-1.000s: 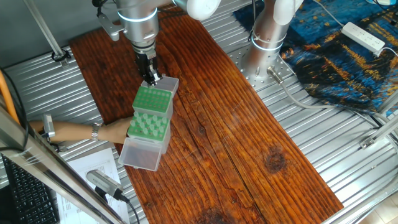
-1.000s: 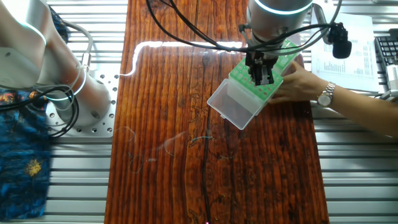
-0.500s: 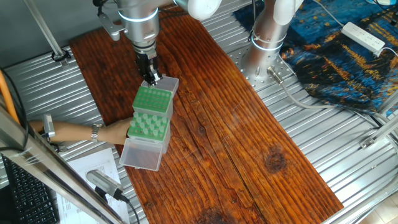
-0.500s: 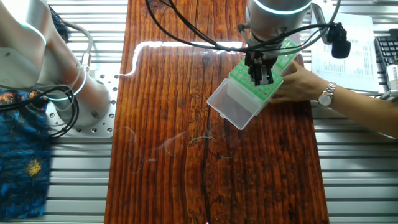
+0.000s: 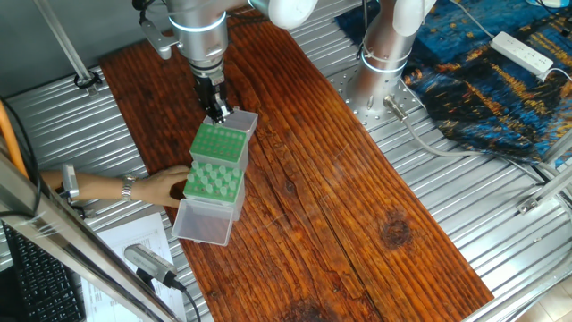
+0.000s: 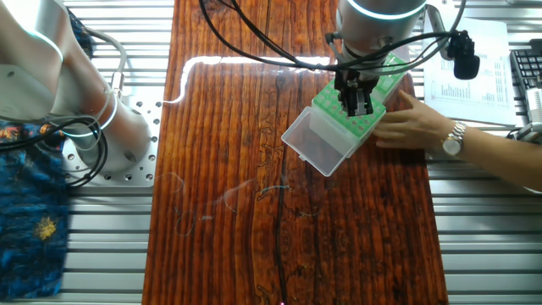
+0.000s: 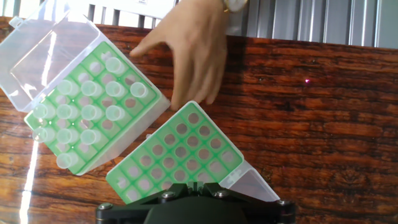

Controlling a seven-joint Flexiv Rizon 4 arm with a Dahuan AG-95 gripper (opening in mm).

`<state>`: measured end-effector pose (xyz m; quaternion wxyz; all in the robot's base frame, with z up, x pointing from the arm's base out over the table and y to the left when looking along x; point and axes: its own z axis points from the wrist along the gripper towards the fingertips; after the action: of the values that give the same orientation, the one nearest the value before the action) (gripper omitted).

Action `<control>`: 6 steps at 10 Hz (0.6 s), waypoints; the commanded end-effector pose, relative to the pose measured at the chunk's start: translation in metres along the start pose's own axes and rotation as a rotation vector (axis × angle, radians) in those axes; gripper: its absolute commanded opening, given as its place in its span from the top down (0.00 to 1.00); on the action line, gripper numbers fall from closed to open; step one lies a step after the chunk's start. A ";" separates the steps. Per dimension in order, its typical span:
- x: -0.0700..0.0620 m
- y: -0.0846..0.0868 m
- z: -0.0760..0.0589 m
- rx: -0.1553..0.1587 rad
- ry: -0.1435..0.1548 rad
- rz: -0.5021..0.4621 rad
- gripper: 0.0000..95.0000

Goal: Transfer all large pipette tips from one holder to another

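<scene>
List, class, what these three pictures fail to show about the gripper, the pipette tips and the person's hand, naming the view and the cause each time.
- Gripper: open or shut is unclear; too small in both fixed views, fingertips below the hand view's bottom edge.
- Large pipette tips: exact count uncertain; small in the fixed views, glare in the hand view.
- Person's hand: contact with the rack unclear; wrist cut by the top edge.

Person's hand [image 6: 415, 127] shifts. In one fixed view the wristwatch [image 5: 127, 187] sits further out along the forearm side than a second ago, hand [image 5: 165, 185] drawn back a little from the rack holding the large pipette tips [image 5: 213, 183]. In the other fixed view the watch [image 6: 456, 138] is lower and further right than before, the fingers [image 6: 405, 103] spread beside the green racks rather than tucked against them. In the hand view the fingers [image 7: 186, 59] reach down between the two racks.
</scene>
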<state>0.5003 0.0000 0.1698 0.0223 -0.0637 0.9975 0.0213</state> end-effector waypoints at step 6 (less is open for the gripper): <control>0.000 0.000 0.000 -0.001 -0.001 -0.006 1.00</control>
<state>0.5002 0.0001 0.1698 0.0227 -0.0660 0.9973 0.0221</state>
